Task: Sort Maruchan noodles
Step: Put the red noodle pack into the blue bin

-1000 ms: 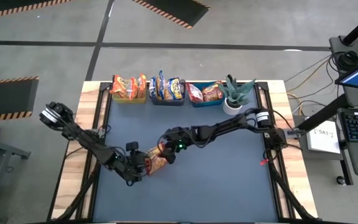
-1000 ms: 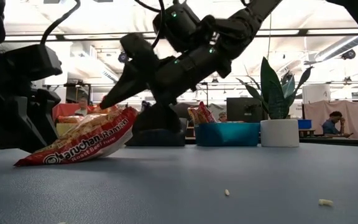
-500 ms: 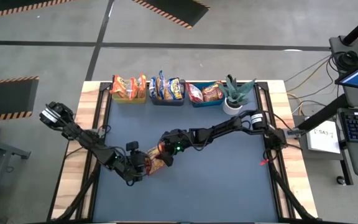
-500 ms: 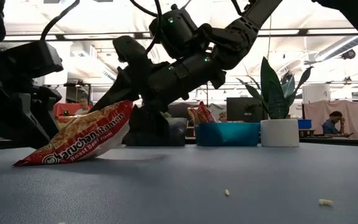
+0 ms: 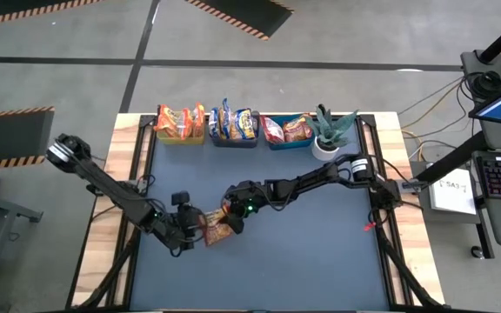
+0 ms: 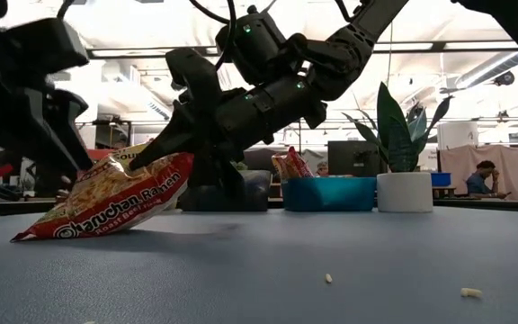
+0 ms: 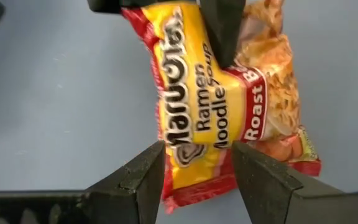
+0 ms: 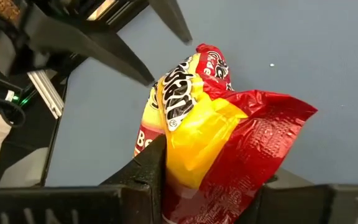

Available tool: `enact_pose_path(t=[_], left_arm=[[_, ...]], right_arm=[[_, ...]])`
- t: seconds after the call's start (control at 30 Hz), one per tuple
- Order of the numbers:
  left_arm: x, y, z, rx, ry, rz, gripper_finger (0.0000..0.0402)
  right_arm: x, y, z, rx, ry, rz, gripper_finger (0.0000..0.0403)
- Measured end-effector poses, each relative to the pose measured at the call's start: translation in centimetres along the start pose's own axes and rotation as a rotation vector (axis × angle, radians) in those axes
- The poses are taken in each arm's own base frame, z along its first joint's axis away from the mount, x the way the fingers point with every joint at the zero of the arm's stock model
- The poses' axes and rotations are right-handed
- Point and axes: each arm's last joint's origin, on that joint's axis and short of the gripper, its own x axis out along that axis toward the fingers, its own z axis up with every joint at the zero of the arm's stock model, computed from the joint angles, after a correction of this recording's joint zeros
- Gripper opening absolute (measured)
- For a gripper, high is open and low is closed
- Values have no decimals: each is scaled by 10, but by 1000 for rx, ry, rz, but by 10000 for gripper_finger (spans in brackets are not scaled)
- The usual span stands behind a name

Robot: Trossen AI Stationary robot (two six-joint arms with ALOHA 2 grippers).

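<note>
- High view first: a red-and-yellow Maruchan packet [image 5: 217, 229] sits between the two arms, on the near-left part of the dark desk [image 5: 320, 252].
- Right claw [image 5: 226, 222] has its fingers clamped on one end of the packet; the right wrist view shows the crinkled red plastic [image 8: 229, 155] bunched between its two dark fingers.
- Left claw [image 5: 190, 235] is just beside the packet's other end. In the left wrist view its fingers [image 7: 138, 180] stand spread to either side of the wrapper's edge, released, not pinching it.
- Low view: the packet [image 6: 106, 202] tilts, one corner down on the desk and the other end lifted up in the right claw [image 6: 151, 155].
- Along the far edge stand three small bins [image 5: 233, 137] in a row, each holding more packets: orange ones [image 5: 179, 122], blue-and-yellow ones [image 5: 235, 122], red ones [image 5: 285, 129].
- Beside the bins is a potted plant [image 5: 329, 132] in a white pot.
</note>
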Motion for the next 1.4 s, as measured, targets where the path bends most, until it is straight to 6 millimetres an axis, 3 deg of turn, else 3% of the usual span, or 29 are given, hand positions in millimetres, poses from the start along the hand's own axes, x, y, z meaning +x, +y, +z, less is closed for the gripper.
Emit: enact_pose_path(t=[0.27,0.5,0.83,0.93,1.07,1.4], left_arm=[[-28,13,20,96,-120,56,168],[-55,32,39,228,-350,383,168],[-111,56,79,196,-477,719,168],[-124,63,86,131,-492,843,168],[-132,66,90,118,-502,811,168],[-117,63,77,156,-481,839,168]], right_arm=[[-4,2,5,-17,-10,2,111],[-16,9,15,-48,-4,-12,110],[-40,11,36,-89,-11,-50,109],[-65,12,54,-107,-15,-93,109],[-113,15,80,-126,-40,-207,109],[-283,8,140,-32,-184,-741,109]])
